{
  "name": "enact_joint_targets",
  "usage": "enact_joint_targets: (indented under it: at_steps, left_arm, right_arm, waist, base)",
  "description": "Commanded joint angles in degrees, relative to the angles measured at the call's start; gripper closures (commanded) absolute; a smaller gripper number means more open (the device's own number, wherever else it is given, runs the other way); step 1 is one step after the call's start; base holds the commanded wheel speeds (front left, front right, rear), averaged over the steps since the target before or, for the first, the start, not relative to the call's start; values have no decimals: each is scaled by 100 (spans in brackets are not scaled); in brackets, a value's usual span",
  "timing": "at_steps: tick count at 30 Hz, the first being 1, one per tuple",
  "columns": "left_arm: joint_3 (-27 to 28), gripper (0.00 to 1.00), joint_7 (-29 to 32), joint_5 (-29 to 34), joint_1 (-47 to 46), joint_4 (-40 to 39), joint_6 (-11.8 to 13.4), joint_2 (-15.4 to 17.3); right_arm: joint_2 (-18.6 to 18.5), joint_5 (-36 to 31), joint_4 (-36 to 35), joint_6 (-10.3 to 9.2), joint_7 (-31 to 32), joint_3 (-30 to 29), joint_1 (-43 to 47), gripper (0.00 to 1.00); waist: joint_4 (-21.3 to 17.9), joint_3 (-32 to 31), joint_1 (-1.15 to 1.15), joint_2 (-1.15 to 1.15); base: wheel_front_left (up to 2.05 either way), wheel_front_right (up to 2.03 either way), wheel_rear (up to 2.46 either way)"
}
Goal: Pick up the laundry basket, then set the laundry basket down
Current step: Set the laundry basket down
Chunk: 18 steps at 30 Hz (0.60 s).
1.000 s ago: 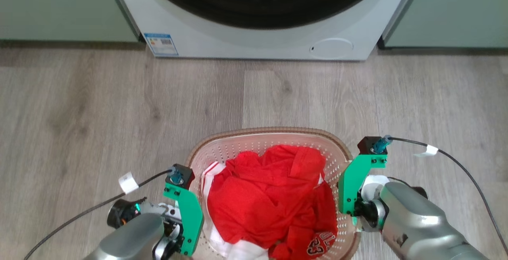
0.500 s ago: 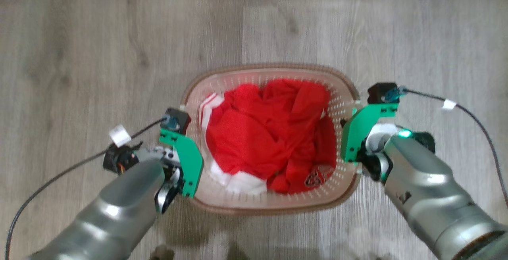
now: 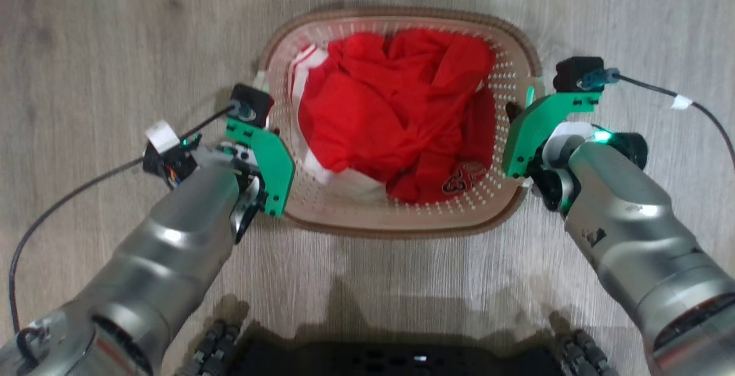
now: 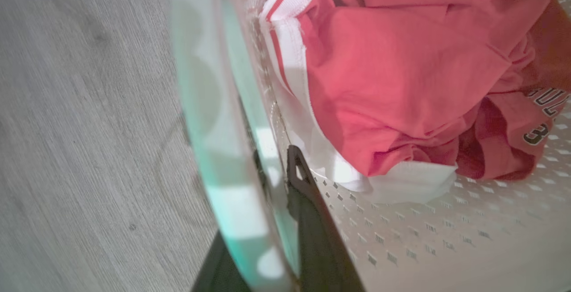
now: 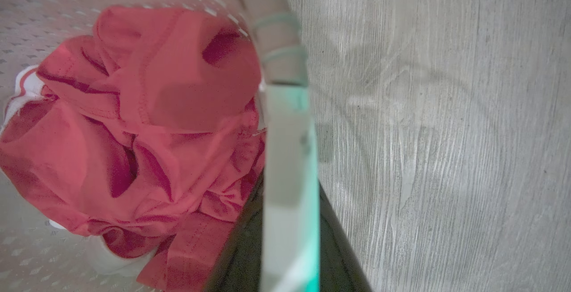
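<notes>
Left gripper (image 4: 272, 185) and right gripper (image 5: 290, 203) each pinch the laundry basket (image 3: 396, 230) rim. Uneven motion could slide it from between the jaws

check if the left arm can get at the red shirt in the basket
Probably not as things stand: the left fingers are clamped on the basket side, right beside the red shirt. Nothing covers the shirt, but the arm would have to let go first.
</notes>
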Motion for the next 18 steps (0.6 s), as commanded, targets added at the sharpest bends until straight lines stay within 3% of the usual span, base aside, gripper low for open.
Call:
enact_joint_targets:
  at_steps: [1, 11, 18]
  left_arm:
    - [3, 100, -133, 160, -146, -2, -139, -127]
    - [-17, 100, -425, 74, -535, 614, -160, -333]
    - [-116, 100, -481, -119, -579, 439, -108, -345]
  right_arm:
    - [255, -99, -137, 89, -136, 154, -105, 100]
    - [255, -29, 75, 89, -406, 322, -420, 100]
    - [255, -35, 267, 89, -513, 470, -620, 100]
  waist:
    - [25, 301, -1, 0]
    - [173, 752, -1, 0]
    - [268, 926, -1, 0]
  base:
    - [0, 0, 0]
    - [0, 0, 0]
    - [0, 0, 0]
